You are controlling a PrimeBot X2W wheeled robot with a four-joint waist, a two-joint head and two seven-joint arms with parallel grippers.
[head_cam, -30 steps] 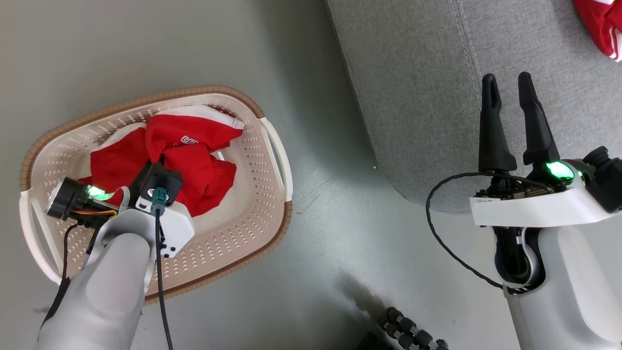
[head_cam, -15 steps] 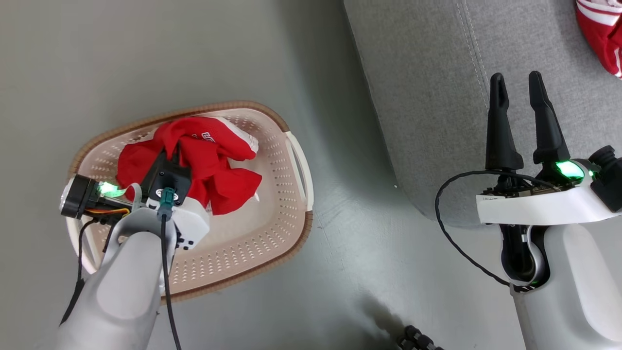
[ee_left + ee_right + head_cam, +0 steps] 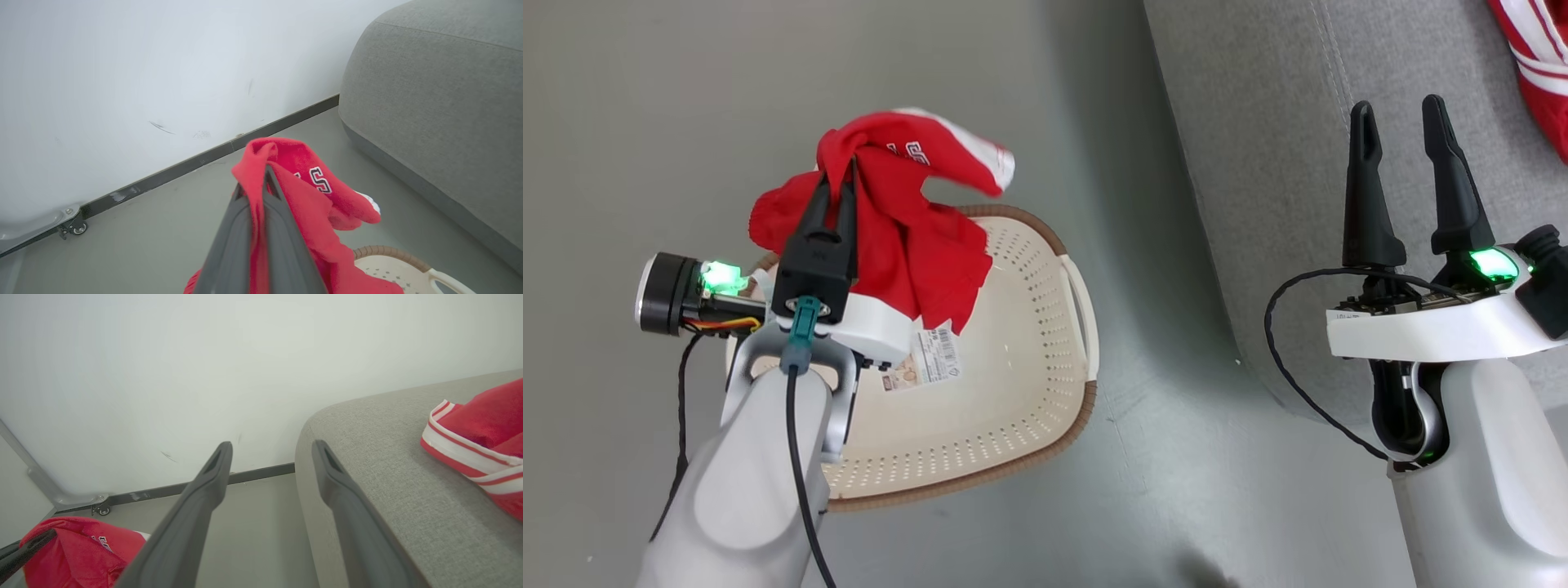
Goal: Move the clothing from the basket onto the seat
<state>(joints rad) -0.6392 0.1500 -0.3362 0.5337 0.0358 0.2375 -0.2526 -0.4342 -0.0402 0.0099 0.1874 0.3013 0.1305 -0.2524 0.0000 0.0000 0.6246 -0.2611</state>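
Grey-green floor (image 3: 1160,490) runs under both my arms. Closest to me, my left gripper (image 3: 839,171) is clenched on the lettered red garment (image 3: 915,245). Its two dark fingers (image 3: 813,208) press together with a ridge of cloth pinched between them, and the left wrist view shows that ridge rising right up to the tips. The rest of the cloth drapes down beside the fingers, and a white-edged fold with dark lettering sticks out near the top. It hangs over the basket (image 3: 1045,359), whose cream perforated bowl lies bare below apart from a paper label (image 3: 935,355) on its bottom. Whether the lowest hem touches the basket I cannot tell. The basket stands on the floor, near the seat's rounded corner but apart from it.

My right gripper (image 3: 1398,104) is released, fingers spread with nothing between them, held over the near edge of the seat (image 3: 1258,163). Farther along that grey cushion, past a stitched seam, lies the striped red garment (image 3: 1539,57) with its white bands showing, well apart from my right fingertips.

Beyond everything stands a pale wall (image 3: 122,61) with a dark skirting strip (image 3: 196,161) at its foot and a small castor (image 3: 77,228) low at the left wrist view's left.
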